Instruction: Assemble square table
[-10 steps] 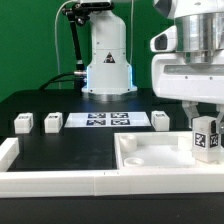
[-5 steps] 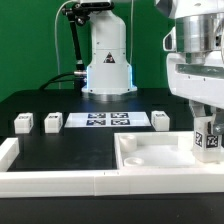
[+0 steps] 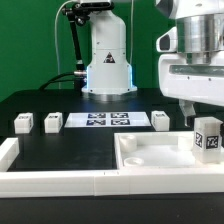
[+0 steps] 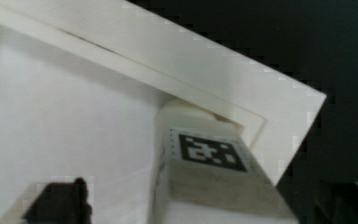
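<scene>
Fingers [image 3: 187,108] hang spread on either side of the leg's top, grasping nothing; the one seen in the wrist view stands clear of it. That leg stands upright in the square slab's [image 3: 150,158] corner, at three o'clock in the exterior view, probably set there for fastening. Three spare legs [image 3: 52,122] flank the marker board [image 3: 100,120] on the desk at eleven o'clock. The rail [image 3: 60,180] at seven blocks nothing.

My black bench [image 3: 70,148] holds my arm's base [image 3: 107,70] at its far edge, then a row: white leg [image 3: 22,123], second leg [image 3: 52,122], the marker board [image 3: 100,120], third leg [image 3: 161,119]. The square slab [image 3: 150,159] and a long white rail [image 3: 50,181] line the near edge.
</scene>
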`<state>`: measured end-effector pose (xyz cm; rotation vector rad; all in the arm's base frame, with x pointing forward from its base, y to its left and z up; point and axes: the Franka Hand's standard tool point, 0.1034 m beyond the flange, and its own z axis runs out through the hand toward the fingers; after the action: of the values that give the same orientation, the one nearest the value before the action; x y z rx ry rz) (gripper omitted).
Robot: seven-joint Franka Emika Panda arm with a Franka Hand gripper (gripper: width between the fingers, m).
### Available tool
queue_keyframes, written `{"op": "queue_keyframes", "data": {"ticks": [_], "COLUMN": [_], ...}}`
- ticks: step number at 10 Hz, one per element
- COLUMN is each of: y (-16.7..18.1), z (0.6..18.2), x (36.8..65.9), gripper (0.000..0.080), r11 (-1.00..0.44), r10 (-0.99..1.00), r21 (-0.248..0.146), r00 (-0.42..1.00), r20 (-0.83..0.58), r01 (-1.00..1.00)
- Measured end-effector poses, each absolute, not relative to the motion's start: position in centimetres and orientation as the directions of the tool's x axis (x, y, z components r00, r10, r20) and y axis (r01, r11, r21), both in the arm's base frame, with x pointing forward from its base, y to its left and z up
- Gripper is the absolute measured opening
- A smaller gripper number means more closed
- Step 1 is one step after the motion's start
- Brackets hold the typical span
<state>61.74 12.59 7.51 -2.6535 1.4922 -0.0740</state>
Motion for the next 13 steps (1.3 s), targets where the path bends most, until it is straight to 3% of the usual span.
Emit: {"op": "queue_keyframes", "data": {"ticks": [6,13], "y": [11.84,11.96], "z": [7.90,7.84], "x": [62.38,62.35], "gripper": [0.0649,0.0649], "r11": [-0.884,-0.997], "r10": [-0.463,-0.059], "r21": [-0.098,-0.049], "r00": [0.884,0.993], "r20": [0.062,0.098], "r01": [-0.457,-0.054]}}
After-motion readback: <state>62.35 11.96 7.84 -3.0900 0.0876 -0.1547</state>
